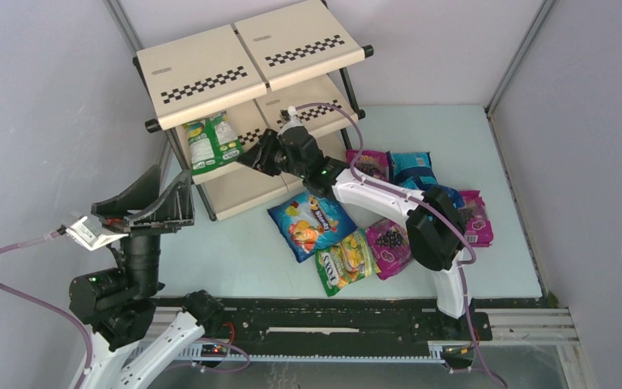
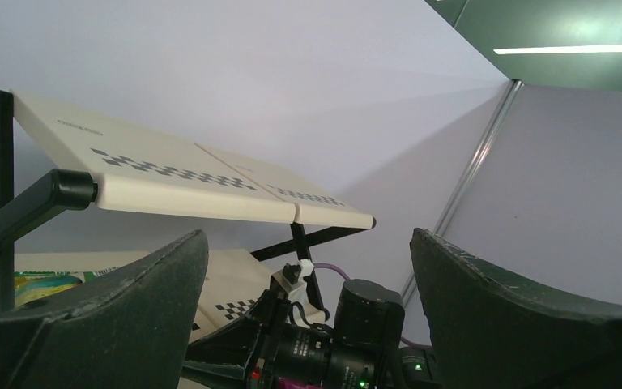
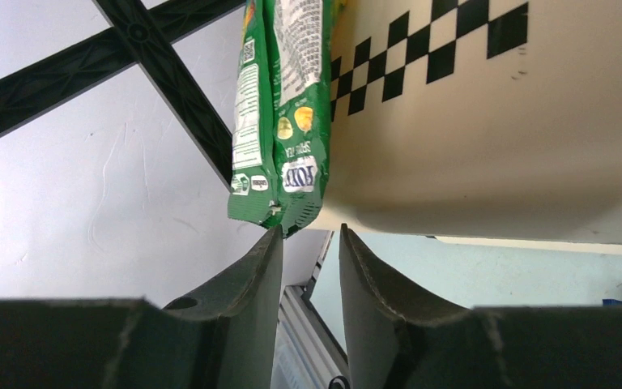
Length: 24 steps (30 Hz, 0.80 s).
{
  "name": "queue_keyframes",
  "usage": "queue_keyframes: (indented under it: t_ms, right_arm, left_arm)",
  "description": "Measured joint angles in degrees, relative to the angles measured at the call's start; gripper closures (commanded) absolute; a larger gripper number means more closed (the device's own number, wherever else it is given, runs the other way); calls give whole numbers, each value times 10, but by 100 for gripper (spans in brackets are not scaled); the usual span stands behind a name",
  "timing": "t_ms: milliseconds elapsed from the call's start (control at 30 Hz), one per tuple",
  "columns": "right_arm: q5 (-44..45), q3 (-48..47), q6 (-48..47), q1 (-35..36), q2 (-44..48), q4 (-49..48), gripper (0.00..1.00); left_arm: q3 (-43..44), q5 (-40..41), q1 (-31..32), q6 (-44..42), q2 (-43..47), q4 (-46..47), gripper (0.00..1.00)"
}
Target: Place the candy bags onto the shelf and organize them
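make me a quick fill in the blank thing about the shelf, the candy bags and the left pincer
1. The only candy bag on the shelf is mostly ____.
2. It sits on the ____ tier of the three.
3. The left pincer stands wide ____, with nothing between its fingers.
4. The blue bag with orange fruit art lies flat on the ____, in front of the shelf.

Missing words: green; middle; open; table

Bare desk near-left of the bag pile is open; shelf front's crowded by the right arm and a green bag.
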<state>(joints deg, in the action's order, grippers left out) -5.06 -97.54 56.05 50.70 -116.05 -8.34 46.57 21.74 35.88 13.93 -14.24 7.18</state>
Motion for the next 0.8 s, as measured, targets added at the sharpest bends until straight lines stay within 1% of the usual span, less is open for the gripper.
queue_keyframes:
  t_ms: [100, 233, 300, 433, 533, 567, 600, 700, 800]
  right_arm:
    - [-2, 0, 5, 0, 0, -12, 62]
    - [-6, -6, 13, 0, -8, -22, 81]
    - [-9, -17, 18, 0, -20, -22, 86]
    - [-15, -46, 23, 0, -47, -21, 93]
    - [-14, -66, 24, 0, -62, -16, 93]
    - [-14, -71, 24, -1, -65, -15, 91]
    - [-14, -74, 24, -1, -66, -14, 87]
    - [-15, -78, 24, -4, -66, -6, 67]
    - [-17, -77, 15, -4, -65, -5, 51]
  left_arm:
    - [0, 0, 0, 0, 0, 0, 0]
    - [0, -1, 0, 0, 0, 0, 0]
    - [0, -1, 0, 0, 0, 0, 0]
    - [0, -1, 0, 0, 0, 0, 0]
    - [0, -1, 0, 0, 0, 0, 0]
    - [0, -1, 0, 0, 0, 0, 0]
    - [0, -1, 0, 0, 0, 0, 0]
    - [0, -1, 0, 0, 0, 0, 0]
    - [0, -1, 0, 0, 0, 0, 0]
